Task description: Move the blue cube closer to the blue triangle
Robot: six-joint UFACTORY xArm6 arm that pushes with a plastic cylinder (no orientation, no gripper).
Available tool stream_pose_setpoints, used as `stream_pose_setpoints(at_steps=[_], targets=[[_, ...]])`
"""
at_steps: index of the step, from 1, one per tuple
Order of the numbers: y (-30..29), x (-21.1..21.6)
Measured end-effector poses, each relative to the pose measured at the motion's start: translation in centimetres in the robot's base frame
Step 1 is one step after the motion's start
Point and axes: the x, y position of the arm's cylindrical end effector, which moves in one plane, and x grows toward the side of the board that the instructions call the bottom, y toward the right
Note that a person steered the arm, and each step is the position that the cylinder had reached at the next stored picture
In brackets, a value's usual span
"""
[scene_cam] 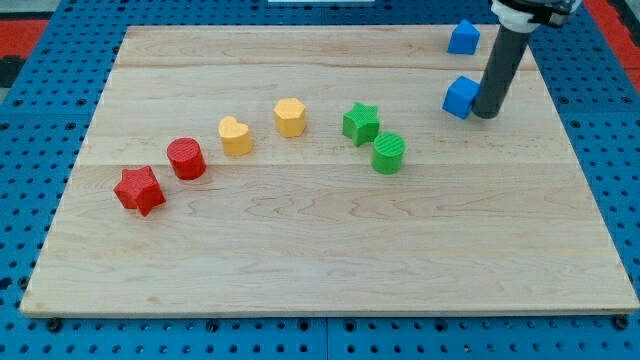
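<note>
The blue cube (460, 97) sits near the view's top right on the wooden board (320, 240). The blue triangle (463, 38) stands farther toward the view's top, close to the board's top edge, about a block's width of gap from the cube. My tip (486, 113) is on the board right beside the cube's right side, touching or nearly touching it. The dark rod rises from there toward the view's top right corner.
A green star (361, 124) and green cylinder (389, 153) sit at centre right. A yellow hexagon (290, 117), yellow heart (235, 136), red cylinder (187, 158) and red star (139, 190) run in a line toward the view's left. Blue pegboard surrounds the board.
</note>
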Motion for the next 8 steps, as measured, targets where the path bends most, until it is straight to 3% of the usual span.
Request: stream_pose_setpoints(at_steps=[2,4,7,8], targets=[[-1.5,-4.7],[-3.5,0.1],[-6.1,-5.4],[-6.4,-4.0]])
